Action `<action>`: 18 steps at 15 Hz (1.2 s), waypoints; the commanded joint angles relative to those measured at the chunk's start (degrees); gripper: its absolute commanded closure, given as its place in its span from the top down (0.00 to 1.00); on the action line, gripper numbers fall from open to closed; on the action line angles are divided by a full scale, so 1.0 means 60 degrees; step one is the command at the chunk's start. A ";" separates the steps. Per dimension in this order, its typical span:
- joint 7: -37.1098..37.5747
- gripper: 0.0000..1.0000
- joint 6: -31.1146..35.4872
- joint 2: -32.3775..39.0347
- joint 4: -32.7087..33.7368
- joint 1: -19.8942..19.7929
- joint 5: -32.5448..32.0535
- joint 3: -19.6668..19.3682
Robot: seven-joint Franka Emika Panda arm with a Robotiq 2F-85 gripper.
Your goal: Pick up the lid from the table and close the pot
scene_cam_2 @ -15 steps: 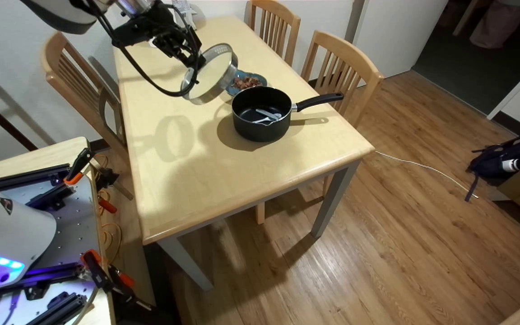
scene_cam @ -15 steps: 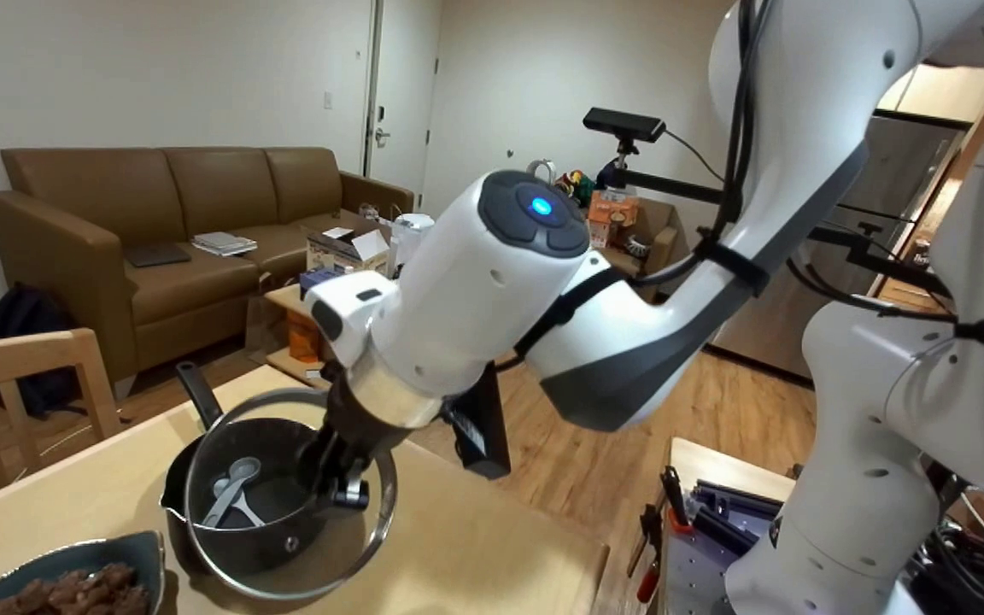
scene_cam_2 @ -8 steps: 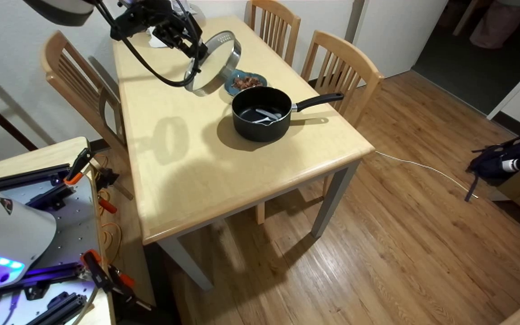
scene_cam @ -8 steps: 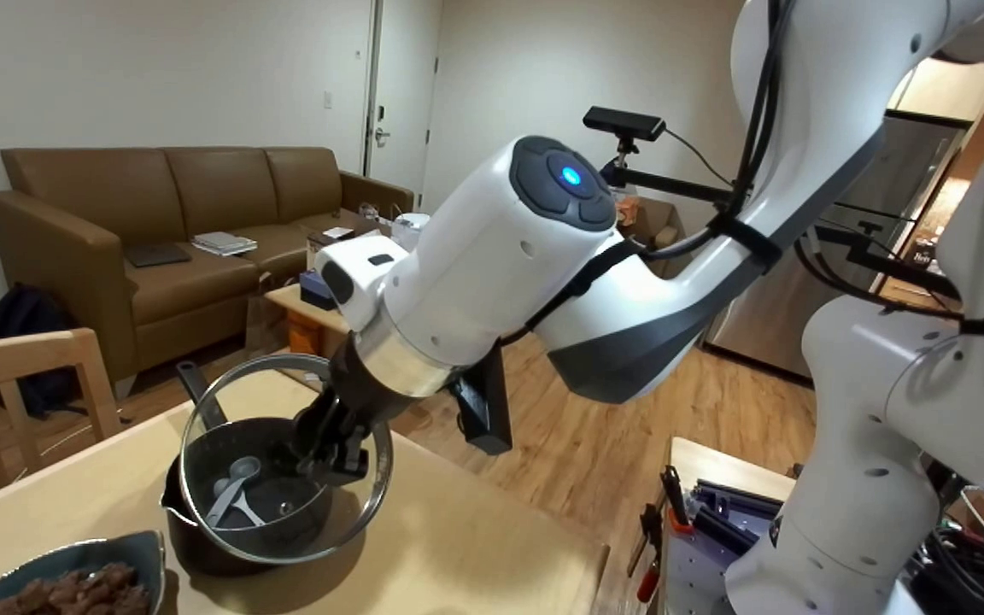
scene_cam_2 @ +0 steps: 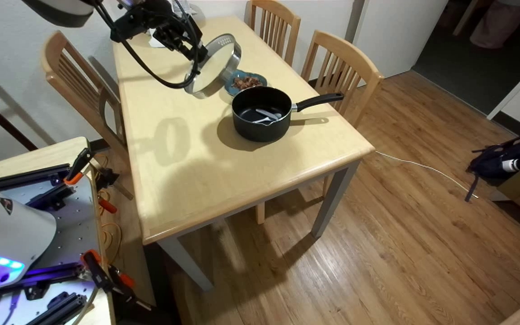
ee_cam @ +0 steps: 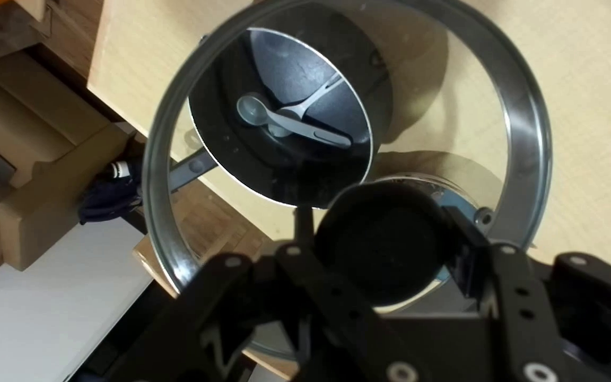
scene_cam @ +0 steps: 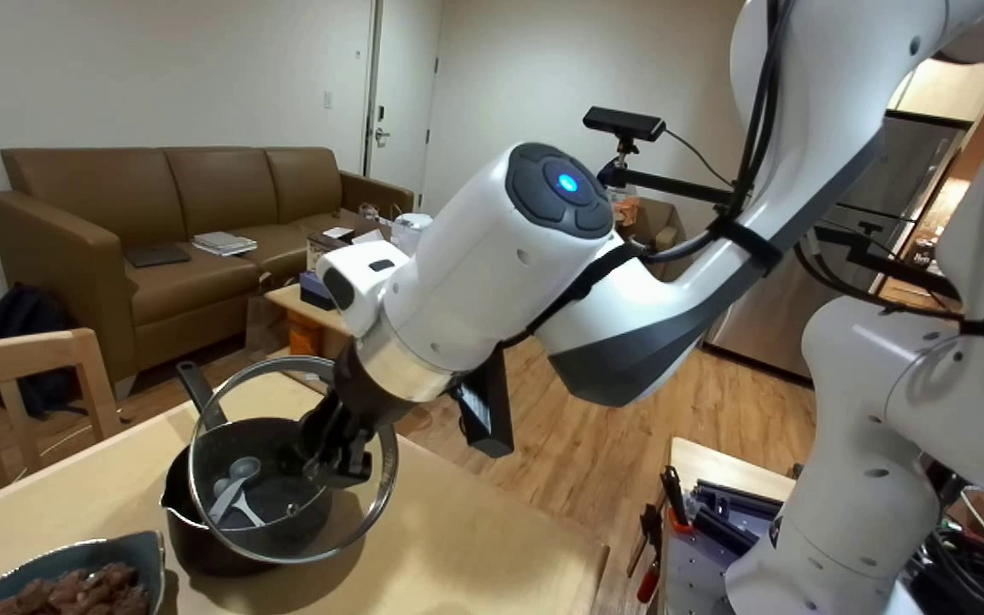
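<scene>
The clear glass lid [scene_cam: 389, 483] hangs tilted in the air, held by its dark knob [ee_cam: 382, 249]. It also shows in an exterior view [scene_cam_2: 215, 67] and in the wrist view [ee_cam: 528, 138]. My gripper [ee_cam: 382, 231] is shut on the knob, one finger on each side; it shows in both exterior views [scene_cam: 325, 465] [scene_cam_2: 201, 54]. The black pot [scene_cam_2: 260, 128] stands upright and uncovered on the pale table [scene_cam_2: 242, 180], apart from the lid. Through the glass, the pot shows in the wrist view [ee_cam: 295, 58]. Grey measuring spoons [ee_cam: 305, 124] lie inside it.
A teal dish of brown food [scene_cam_2: 246, 83] stands beside the pot. The pot's long handle [scene_cam_2: 318, 100] points toward a wooden chair [scene_cam_2: 345, 67]. A cable [scene_cam_2: 151, 74] loops beside the gripper. A couch [scene_cam: 193, 213] stands in the background.
Over the second, my gripper and the lid have risen slightly and shifted a little; in the last half second they sink very slightly. The lid stays held. The pot has not moved.
</scene>
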 commanded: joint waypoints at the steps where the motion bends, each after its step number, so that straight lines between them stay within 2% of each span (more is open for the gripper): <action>1: -0.0294 0.34 -0.0856 -0.0733 -0.0131 -0.0085 0.0135 -0.0092; 2: -0.0433 0.34 -0.1148 -0.0901 -0.0097 -0.0129 0.0160 -0.0162; 3: -0.0849 0.34 -0.1274 -0.1034 -0.0035 -0.1465 0.0342 0.1050; 4: -0.1234 0.34 -0.1140 -0.1124 0.0003 -0.1734 0.0582 0.1181; 5: -0.1960 0.34 -0.0534 -0.1095 0.0088 -0.2204 0.0941 0.1392; 6: -0.2565 0.34 -0.0323 -0.1061 0.0178 -0.1465 0.1269 0.0539; 7: -0.3044 0.34 -0.0143 -0.0942 0.0377 -0.2651 0.1585 0.1643; 8: -0.3181 0.34 -0.0110 -0.0823 0.0594 -0.1823 0.1332 0.0774; 9: -0.2478 0.59 -0.0286 -0.0869 0.0234 -0.1956 0.1197 0.0970; 18: -0.2791 0.59 -0.0236 -0.0773 0.0464 -0.1856 0.1197 0.0834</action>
